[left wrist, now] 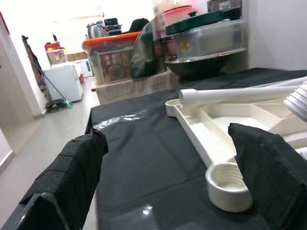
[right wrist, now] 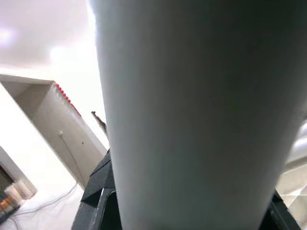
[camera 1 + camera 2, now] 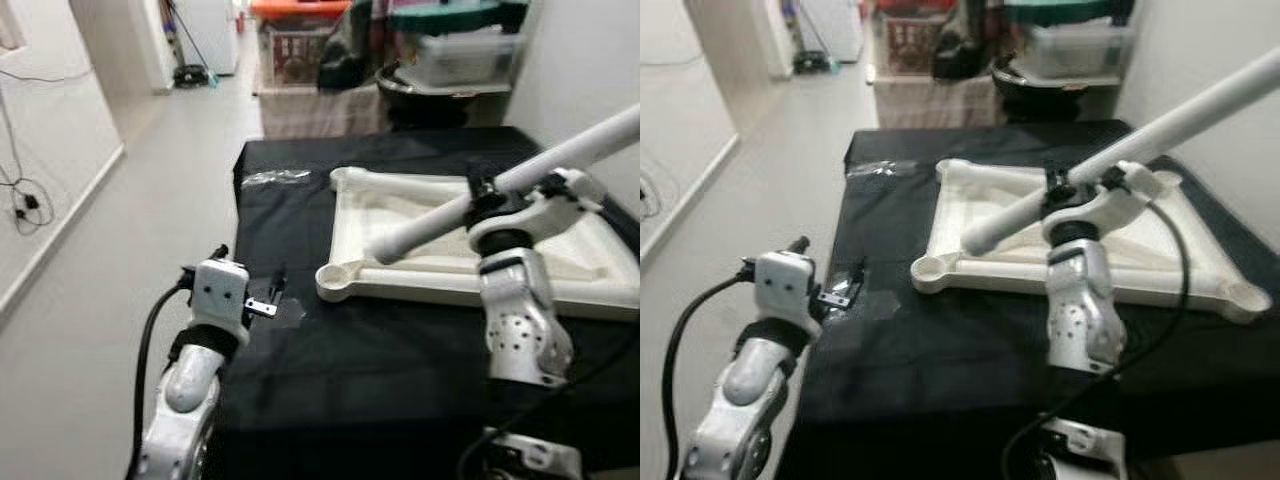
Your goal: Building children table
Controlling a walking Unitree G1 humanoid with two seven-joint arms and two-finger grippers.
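A big tabletop covered in black cloth (image 3: 330, 370) stands in front of the robot. On it lies the wide white plastic table top for children (image 3: 590, 265), turned upside down. It has round screw holes at its corners, and the near left screw hole (image 3: 338, 281) is open and waiting.

Above it hangs the long white round table leg (image 3: 440, 215). It is tilted, with its near end low over the upside-down table top and its far end high by the wall on the right. The right end effector (image 3: 490, 205) is closed around the middle of the leg.

The left end effector (image 3: 270, 298) hovers near the left edge of the cloth, just beside the near left screw hole. Its two black fingers (image 1: 72, 163) are spread wide apart and hold nothing.

What could go wrong? I think the leg is long, so its high end could bump the wall when the arm turns. The leg could also slip in the grip and miss the hole, because it is held in the middle and tips easily.

There is open cloth between the white table top and the left edge. On the left side of the tabletop the grey floor (image 3: 90, 300) is wide. At the back, boxes and bins (image 3: 440, 45) stand close.
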